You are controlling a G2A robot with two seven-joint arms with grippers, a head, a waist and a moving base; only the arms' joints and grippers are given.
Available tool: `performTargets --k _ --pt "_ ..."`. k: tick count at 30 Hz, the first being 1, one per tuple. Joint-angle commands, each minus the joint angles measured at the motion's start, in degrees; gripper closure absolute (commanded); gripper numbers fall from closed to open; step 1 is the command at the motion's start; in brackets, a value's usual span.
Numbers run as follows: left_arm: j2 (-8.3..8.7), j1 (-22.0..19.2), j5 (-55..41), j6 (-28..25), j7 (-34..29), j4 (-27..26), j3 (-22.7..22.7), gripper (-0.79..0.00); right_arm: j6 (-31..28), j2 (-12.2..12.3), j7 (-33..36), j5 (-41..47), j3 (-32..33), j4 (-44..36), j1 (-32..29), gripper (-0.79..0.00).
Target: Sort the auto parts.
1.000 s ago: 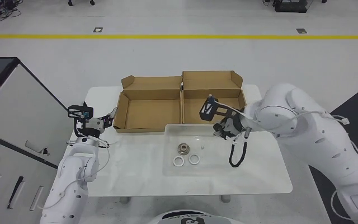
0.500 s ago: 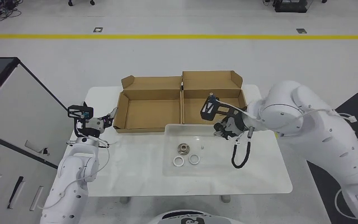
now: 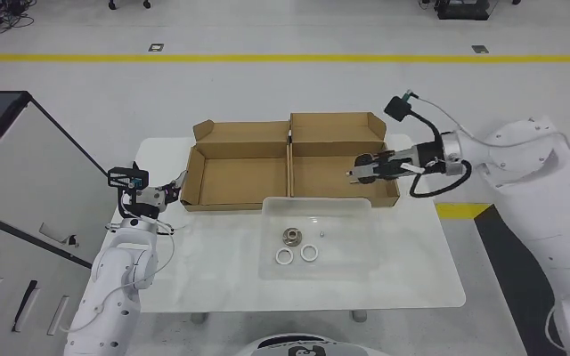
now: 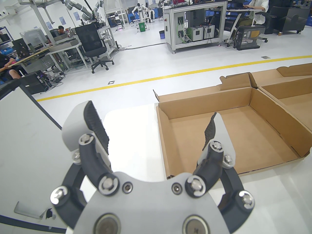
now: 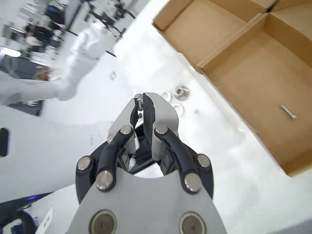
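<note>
The right gripper (image 3: 356,170) hangs over the right box (image 3: 321,181), jaws clenched on one small screw (image 5: 138,103). This looks like the drop-off step. Next it needs to release the screw, so it lands by the single pin (image 5: 287,112) already inside. Still in the tray (image 3: 356,258) are two white rings (image 3: 284,257), one metal nut (image 3: 291,236) and one tiny bit (image 3: 322,234). The left gripper (image 4: 151,112) gapes, holding nothing, near the tabletop's left edge, beside the bare left box (image 4: 219,132).

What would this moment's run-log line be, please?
left gripper: open, beside left box | right gripper: shut on screw, at right box | tray: nut, two washers
</note>
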Motion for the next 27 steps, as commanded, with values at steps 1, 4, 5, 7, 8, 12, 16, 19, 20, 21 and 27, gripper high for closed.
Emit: performTargets --k 1,4,5,7,8,12,16,19,20,21,27 --pt "0.00 0.00 0.00 0.00 0.00 0.00 0.00 -0.785 -1.09 -0.24 0.16 7.55 0.37 0.85 -0.70 0.000" --pt "0.00 0.00 0.00 0.00 0.00 0.00 0.00 -0.785 -2.18 -0.96 0.29 17.57 0.00 1.57 -0.93 0.000" --pt "0.00 0.00 0.00 0.00 0.00 0.00 0.00 -0.785 -2.44 -1.23 0.48 20.30 -0.31 1.74 -0.73 0.000" --pt "0.00 0.00 0.00 0.00 0.00 0.00 0.00 -0.785 -2.91 -1.88 0.93 25.37 -1.17 1.72 0.15 0.000" --pt "0.00 0.00 0.00 0.00 0.00 0.00 0.00 -0.785 -3.01 -2.24 1.16 27.80 -1.74 1.68 0.69 0.000" --pt "0.00 0.00 0.00 0.00 0.00 0.00 0.00 -0.785 -3.12 -3.86 2.06 36.49 -4.32 0.81 3.64 0.000" --pt "0.00 0.00 0.00 0.00 0.00 0.00 0.00 -0.785 -2.63 -5.58 2.23 43.31 -6.82 -0.01 7.12 0.000" --pt "0.00 0.00 0.00 0.00 0.00 0.00 0.00 -0.785 -1.57 -6.83 1.07 46.53 -8.57 -0.87 9.97 0.000" --pt "0.00 0.00 0.00 0.00 0.00 0.00 0.00 -0.785 -1.08 -7.24 0.50 47.24 -9.19 -1.05 10.93 0.000" --pt "0.00 0.00 0.00 0.00 0.00 0.00 0.00 -0.785 -0.62 -7.68 0.08 47.94 -9.86 -1.37 11.93 0.000" --pt "0.00 0.00 0.00 0.00 0.00 0.00 0.00 -0.785 -0.17 -8.21 -0.45 48.35 -10.69 -1.26 13.16 0.000"
